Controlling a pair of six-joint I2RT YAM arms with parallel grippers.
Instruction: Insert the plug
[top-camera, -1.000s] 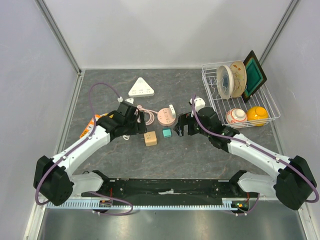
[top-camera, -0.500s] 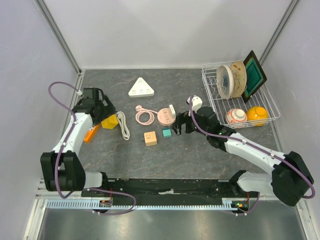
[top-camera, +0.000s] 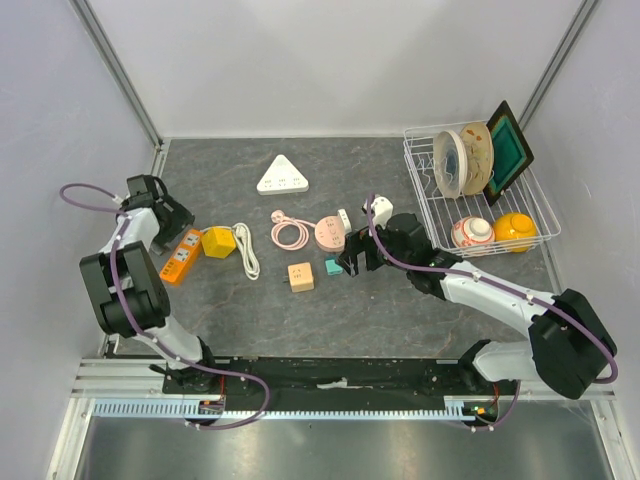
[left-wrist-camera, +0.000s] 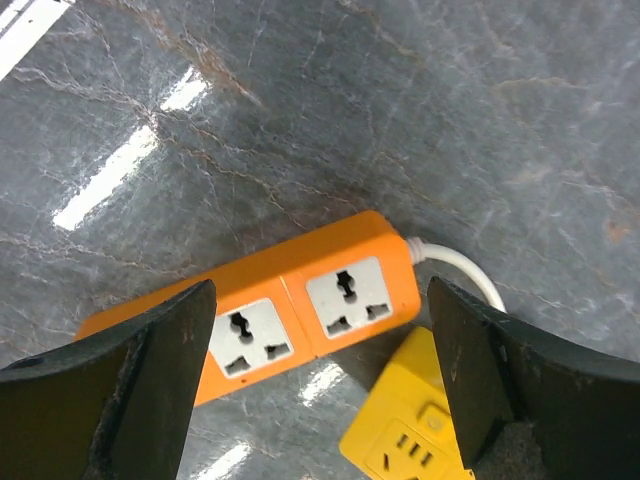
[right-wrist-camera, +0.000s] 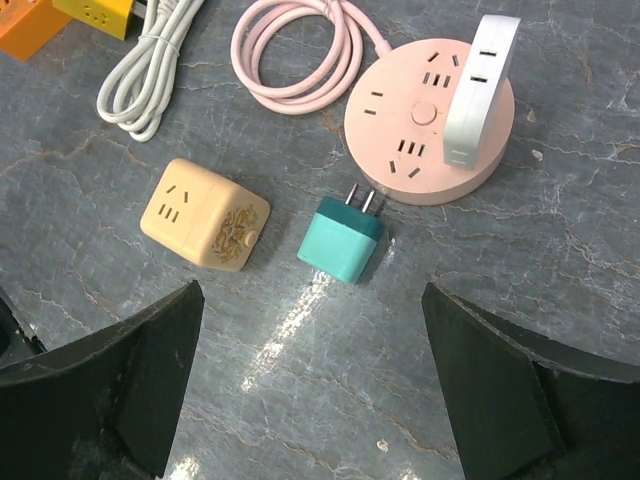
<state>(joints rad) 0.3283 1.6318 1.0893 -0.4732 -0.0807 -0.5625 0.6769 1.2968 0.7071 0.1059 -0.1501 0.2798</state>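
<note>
Swung out to the far left, the left fingers (left-wrist-camera: 150, 380) now hang spread and empty over the orange strip (left-wrist-camera: 300, 320). Mid-tabletop (right-wrist-camera: 500, 330), the teal plug (right-wrist-camera: 342, 240) lies flat and untouched, prongs toward the pink socket (right-wrist-camera: 425, 125). Edged nearer, the right fingers (right-wrist-camera: 120, 370) hover splayed above it, so this looks like the reach. Next: descend and close on the plug's body.

I see the teal plug (right-wrist-camera: 340, 243) lying flat, unplugged, its two prongs pointing toward the round pink socket hub (right-wrist-camera: 400, 130) just beside it.
</note>
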